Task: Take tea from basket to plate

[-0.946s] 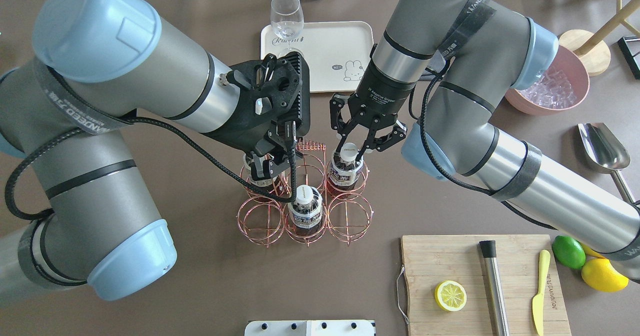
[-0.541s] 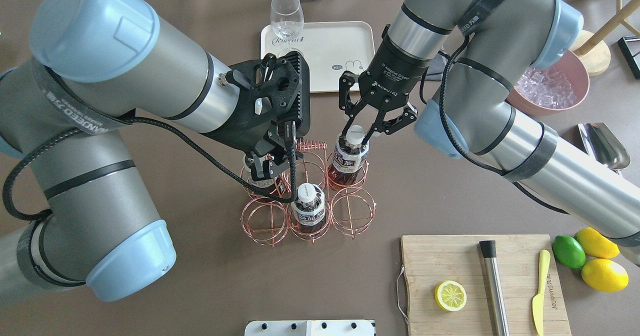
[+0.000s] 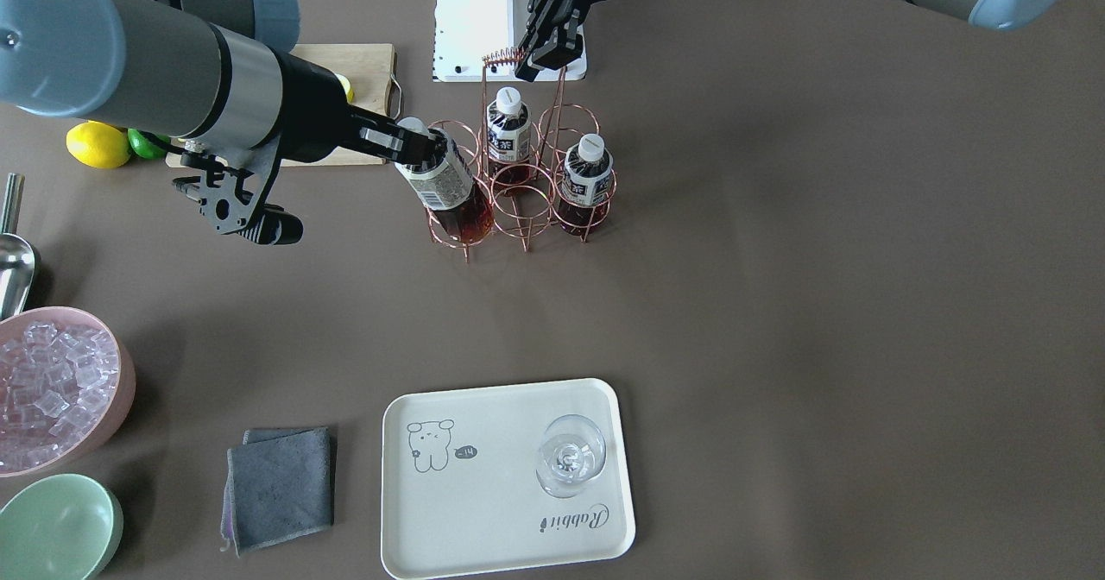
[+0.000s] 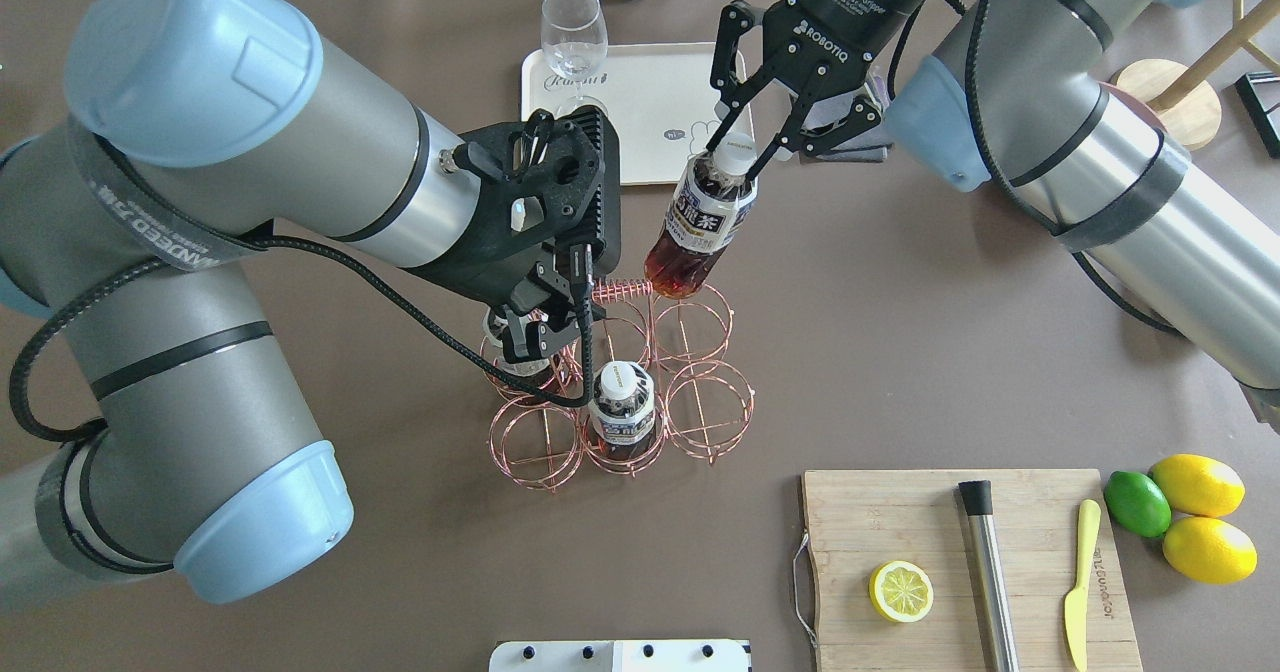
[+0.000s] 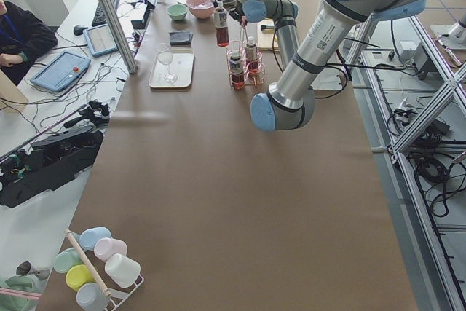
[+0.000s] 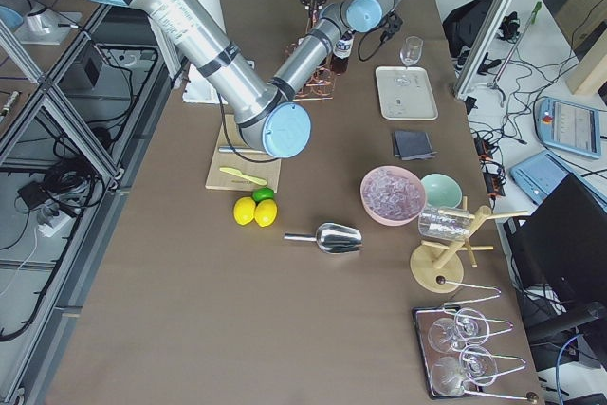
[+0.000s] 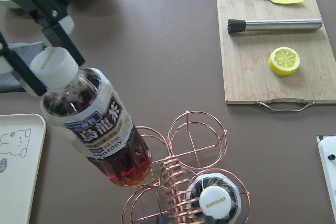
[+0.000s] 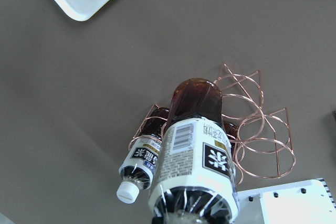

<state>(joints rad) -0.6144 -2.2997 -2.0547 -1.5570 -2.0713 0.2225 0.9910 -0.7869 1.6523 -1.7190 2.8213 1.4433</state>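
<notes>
My right gripper (image 4: 738,147) is shut on the white cap of a tea bottle (image 4: 700,222). It holds the bottle tilted above the back right cell of the copper wire basket (image 4: 705,412), cap leaning toward the cream plate (image 4: 650,102). The held bottle also shows in the front view (image 3: 445,183) and the left wrist view (image 7: 100,129). Two other tea bottles (image 3: 508,131) (image 3: 587,179) stand in basket cells. My left gripper (image 3: 528,60) is at the coiled top of the basket's handle and looks shut on it.
A stemmed glass (image 3: 570,459) stands on the plate's corner. A grey cloth (image 3: 280,485), a pink bowl of ice (image 3: 52,390) and a mint-green bowl (image 3: 56,528) lie beside the plate. A cutting board (image 4: 960,562) with a lemon half, muddler and knife sits near the robot.
My right gripper has lifted the tea bottle up out of its basket cell and carried it toward the plate, tilting it. The left arm has stayed at the basket handle.
</notes>
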